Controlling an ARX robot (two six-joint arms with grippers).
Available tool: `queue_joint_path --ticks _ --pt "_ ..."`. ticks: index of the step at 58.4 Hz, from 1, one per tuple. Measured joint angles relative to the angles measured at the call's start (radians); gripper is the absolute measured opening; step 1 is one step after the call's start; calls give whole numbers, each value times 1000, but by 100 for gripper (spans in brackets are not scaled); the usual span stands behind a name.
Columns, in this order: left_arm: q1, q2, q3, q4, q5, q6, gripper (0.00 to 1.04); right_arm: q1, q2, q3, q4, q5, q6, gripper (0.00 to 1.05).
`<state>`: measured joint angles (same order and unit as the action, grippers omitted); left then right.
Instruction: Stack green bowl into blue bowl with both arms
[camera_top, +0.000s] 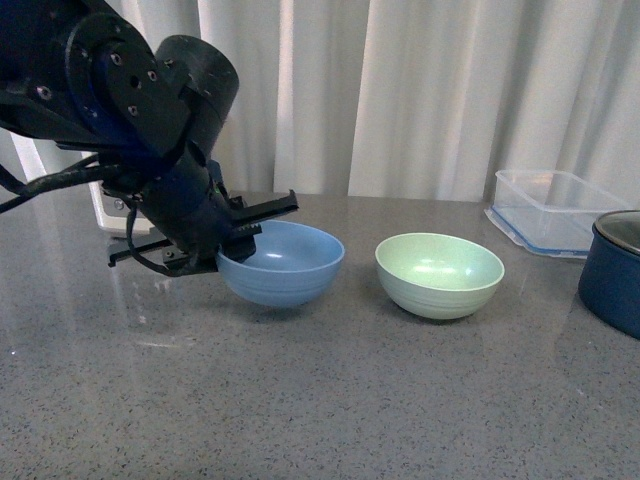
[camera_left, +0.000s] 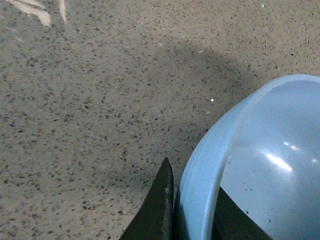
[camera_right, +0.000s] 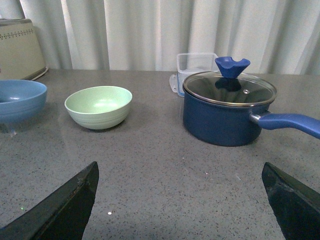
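The blue bowl (camera_top: 290, 265) is left of centre on the grey table, gripped at its left rim by my left gripper (camera_top: 232, 243). It seems tilted and just off the surface. In the left wrist view my left gripper (camera_left: 192, 200) is shut on the blue bowl (camera_left: 270, 150), one finger outside the wall and one inside. The green bowl (camera_top: 440, 272) stands upright and empty just to its right, with a small gap between them. My right gripper (camera_right: 180, 172) is open and empty, low over the table. It is well short of the green bowl (camera_right: 98, 106) and not in the front view.
A dark blue pot (camera_right: 227, 117) with a glass lid and a blue handle stands right of the green bowl, also at the front view's right edge (camera_top: 615, 275). A clear blue-rimmed container (camera_top: 550, 210) sits behind it. A cream appliance (camera_right: 20, 47) stands at the back left, before a curtain.
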<state>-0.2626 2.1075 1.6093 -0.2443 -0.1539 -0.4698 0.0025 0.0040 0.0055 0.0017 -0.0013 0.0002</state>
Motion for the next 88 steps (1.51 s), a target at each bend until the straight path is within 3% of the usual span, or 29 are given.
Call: queue_joint_path --ticks 26,38,44,49,53,59,65,88 --pt "-53 35 6 13 4 -3 7 0 0 0 0 0 0 95" --pt "-55 21 -11 71 27 12 36 0 0 0 0 0 0 95" --pt "-54 -29 -60 138 82 34 52 0 0 0 0 0 0 95" --pt "-55 -102 -130 253 16 89 63 0 0 0 0 0 0 95" --pt "-49 -198 -274 565 -107 221 51 0 0 0 0 0 0 95" --pt "-3 -395 -592 995 -96 394 26 0 0 0 0 0 0 95" --pt "48 -495 -840 1111 -57 438 3 0 0 0 0 0 0 95" --pt "141 -778 -1253 1207 36 462 4 0 0 0 0 0 0 95"
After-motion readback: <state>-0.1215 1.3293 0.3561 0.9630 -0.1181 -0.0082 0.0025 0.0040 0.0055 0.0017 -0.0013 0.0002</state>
